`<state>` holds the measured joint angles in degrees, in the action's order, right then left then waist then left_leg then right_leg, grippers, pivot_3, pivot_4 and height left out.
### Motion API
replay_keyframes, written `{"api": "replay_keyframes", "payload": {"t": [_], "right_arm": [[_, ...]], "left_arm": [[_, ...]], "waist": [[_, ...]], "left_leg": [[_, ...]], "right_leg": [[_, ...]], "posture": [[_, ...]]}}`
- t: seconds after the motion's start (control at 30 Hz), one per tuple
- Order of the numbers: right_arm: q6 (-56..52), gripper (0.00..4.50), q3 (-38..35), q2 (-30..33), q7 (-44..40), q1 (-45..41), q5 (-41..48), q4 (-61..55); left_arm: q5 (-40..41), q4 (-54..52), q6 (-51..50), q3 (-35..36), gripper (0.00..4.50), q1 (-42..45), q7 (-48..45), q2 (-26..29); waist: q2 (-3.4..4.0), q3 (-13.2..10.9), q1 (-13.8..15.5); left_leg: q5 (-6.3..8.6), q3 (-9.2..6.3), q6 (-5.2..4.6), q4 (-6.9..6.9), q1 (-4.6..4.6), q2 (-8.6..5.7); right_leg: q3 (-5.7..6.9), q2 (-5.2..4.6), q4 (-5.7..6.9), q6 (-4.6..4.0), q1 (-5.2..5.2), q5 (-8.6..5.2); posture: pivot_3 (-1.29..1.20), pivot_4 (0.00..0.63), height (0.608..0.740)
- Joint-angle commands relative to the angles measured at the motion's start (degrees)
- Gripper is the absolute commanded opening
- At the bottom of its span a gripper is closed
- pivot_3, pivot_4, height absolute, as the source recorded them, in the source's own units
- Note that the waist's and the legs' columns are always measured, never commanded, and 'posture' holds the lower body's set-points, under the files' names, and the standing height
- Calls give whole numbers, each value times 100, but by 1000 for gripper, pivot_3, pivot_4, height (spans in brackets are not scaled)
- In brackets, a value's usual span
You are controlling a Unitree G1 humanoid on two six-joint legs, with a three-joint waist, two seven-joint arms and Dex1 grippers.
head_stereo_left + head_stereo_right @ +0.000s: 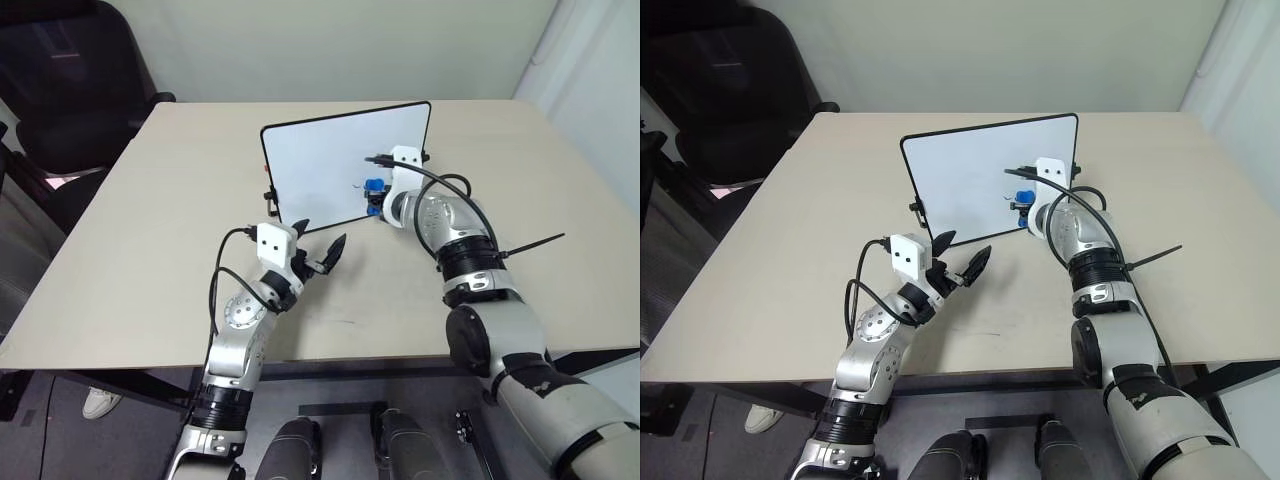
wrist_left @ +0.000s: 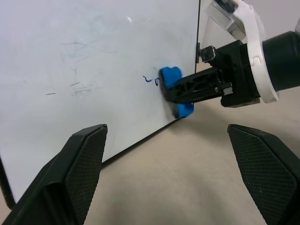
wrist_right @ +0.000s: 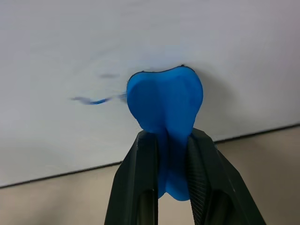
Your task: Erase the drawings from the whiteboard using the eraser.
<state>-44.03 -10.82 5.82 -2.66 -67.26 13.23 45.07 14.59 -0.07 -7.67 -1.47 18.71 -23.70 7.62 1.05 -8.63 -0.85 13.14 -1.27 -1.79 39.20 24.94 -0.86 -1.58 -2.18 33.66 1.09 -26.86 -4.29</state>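
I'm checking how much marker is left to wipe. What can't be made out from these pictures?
- Any drawings under the eraser: covered by it in both wrist views.
- The drawings' shape: too small in the head views.
- The whiteboard upper edge: cut off in both wrist views.
- The right gripper fingertips: sunk into the eraser.

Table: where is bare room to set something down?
The table is bare left of the whiteboard toward the chair, and behind the board. It is crowded in front: left hand open, right hand pressing the eraser there.
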Motion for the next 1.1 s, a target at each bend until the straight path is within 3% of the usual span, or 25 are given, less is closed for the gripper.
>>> {"api": "replay_keyframes", "payload": {"t": [0.03,0.27,0.63,1.1], "right_arm": [[195,443,-35,10,43,-254,-22,-8],[-210,443,417,-256,-383,-149,-11,-472],[-651,443,707,-563,-646,-77,10,-1102],[163,443,-108,52,263,-292,-106,282]], "left_arm": [[12,-171,87,14,4500,32,-8,-12],[9,-198,73,-1,4500,24,-5,-18],[-1,-169,118,7,4500,45,2,-27],[-23,-17,181,7,4500,138,-22,-30]], "waist": [[0,0,-6],[0,0,-58],[0,0,-99],[0,0,18]], "left_leg": [[-4,0,-6,-1,0,0],[-37,1,-64,-2,-2,1],[-31,-1,-55,-8,1,2],[-2,0,-3,3,1,-2]], "right_leg": [[0,0,1,1,0,1],[2,1,0,2,-2,2],[1,4,-21,-3,-4,5],[0,-3,-21,-14,7,15]], "posture": [[0,150,740],[0,150,740],[0,150,740],[0,150,740]]}}
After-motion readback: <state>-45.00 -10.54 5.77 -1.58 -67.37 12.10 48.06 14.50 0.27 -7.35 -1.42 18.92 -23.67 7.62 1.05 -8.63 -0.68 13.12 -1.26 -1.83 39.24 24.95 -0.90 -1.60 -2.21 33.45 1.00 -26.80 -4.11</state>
